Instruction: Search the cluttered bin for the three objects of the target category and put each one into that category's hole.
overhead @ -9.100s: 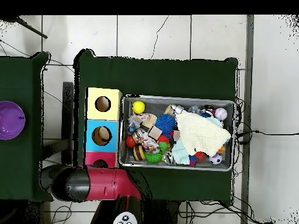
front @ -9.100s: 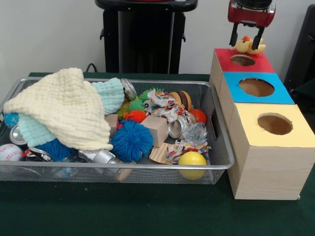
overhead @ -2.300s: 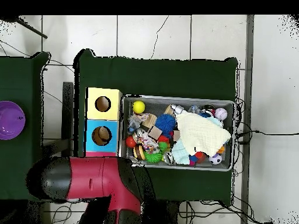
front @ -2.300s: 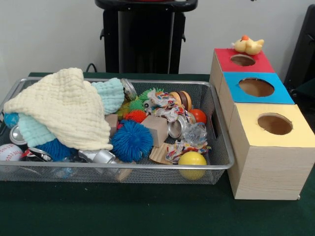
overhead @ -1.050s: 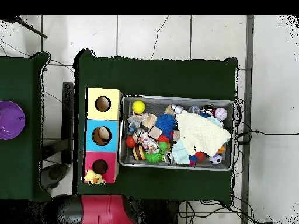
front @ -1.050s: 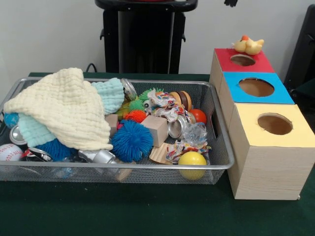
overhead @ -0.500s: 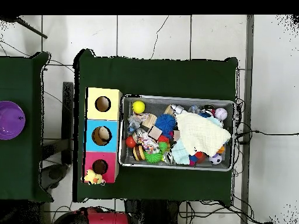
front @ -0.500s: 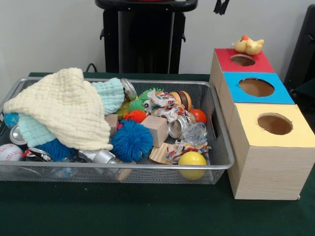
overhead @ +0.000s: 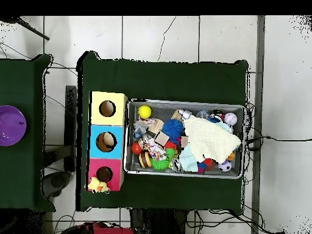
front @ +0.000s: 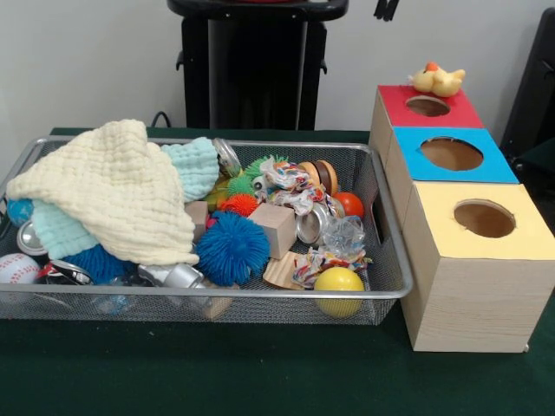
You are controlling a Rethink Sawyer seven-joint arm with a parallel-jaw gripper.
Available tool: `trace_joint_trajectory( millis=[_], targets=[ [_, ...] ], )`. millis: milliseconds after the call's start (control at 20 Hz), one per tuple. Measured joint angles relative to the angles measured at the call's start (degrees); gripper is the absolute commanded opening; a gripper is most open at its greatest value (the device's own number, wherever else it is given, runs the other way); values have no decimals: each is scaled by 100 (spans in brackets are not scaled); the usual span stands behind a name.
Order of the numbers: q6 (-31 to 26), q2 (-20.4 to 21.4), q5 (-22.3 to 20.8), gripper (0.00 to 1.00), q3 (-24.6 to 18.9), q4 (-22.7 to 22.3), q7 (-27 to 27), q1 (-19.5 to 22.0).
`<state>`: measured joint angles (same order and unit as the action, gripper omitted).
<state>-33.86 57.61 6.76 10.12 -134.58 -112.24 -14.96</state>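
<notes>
released from the gripper since the earlier frame, the duck now sits on the red box top at the far rim of the hole, not inside it. only the gripper tips show above the hole at the frame's top edge; the fingers are closed. no bear or tiger shows in the bin beside the hole; the cloth may hide them. judged step: the duck's drop, unfinished. next likely calls for nudging it in, then lifting the cloth.
</notes>
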Motion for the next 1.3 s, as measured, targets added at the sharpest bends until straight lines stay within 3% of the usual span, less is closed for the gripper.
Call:
trace_joint_trajectory(
  millis=[350, 450, 750, 1050, 1150, 1300],
  targets=[
    [1, 124, 783, 0, -182, -395, 0, 0],
    [38, 193, 1178, 0, -328, -644, 0, -1],
    [254, 281, 1748, 0, -558, -1050, 0, -22],
    [848, 351, 2453, 0, -1039, -1646, -1, 29],
    [1269, 353, 2730, 0, -1436, -1951, -1, 233],
    [1934, 246, 2754, 0, -2013, -2274, -1, 695]
  ],
)
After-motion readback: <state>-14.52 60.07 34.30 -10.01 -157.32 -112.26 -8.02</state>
